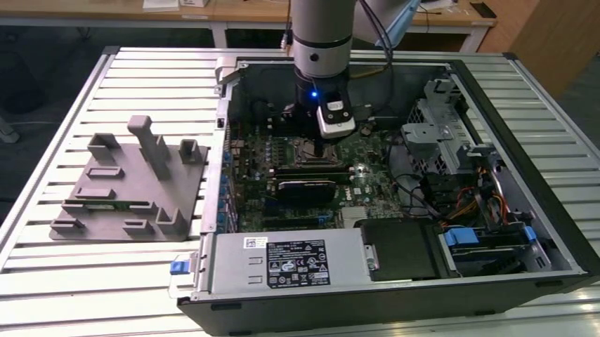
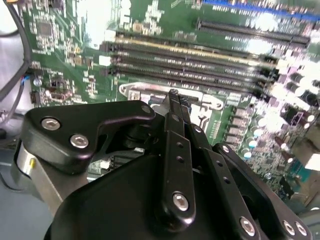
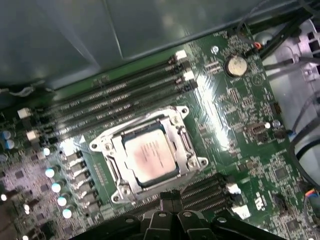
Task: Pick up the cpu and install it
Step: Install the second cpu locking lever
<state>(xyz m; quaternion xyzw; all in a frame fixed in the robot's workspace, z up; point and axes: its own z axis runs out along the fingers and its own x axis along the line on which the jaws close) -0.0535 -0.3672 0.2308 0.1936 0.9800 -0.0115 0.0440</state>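
Note:
The cpu (image 3: 150,152), a shiny silver square with a tan rim, lies flat inside the metal-framed socket (image 3: 183,139) on the green motherboard (image 3: 240,115) in the first wrist view. My gripper (image 3: 170,196) hovers just beside the socket's edge and holds nothing. In the second wrist view its fingers (image 2: 175,97) meet at a narrow tip, shut, above the board. In the exterior view the arm reaches down into the open computer case (image 1: 375,298), with the gripper (image 1: 324,145) low over the upper middle of the board.
Memory slots (image 3: 115,95) run along both sides of the socket, and a coin battery (image 3: 235,65) sits beyond them. A grey fixture plate with upright blocks (image 1: 131,182) stands on the slatted table at the exterior view's left. The power supply (image 1: 281,263), drive cage (image 1: 436,133) and cables crowd the case.

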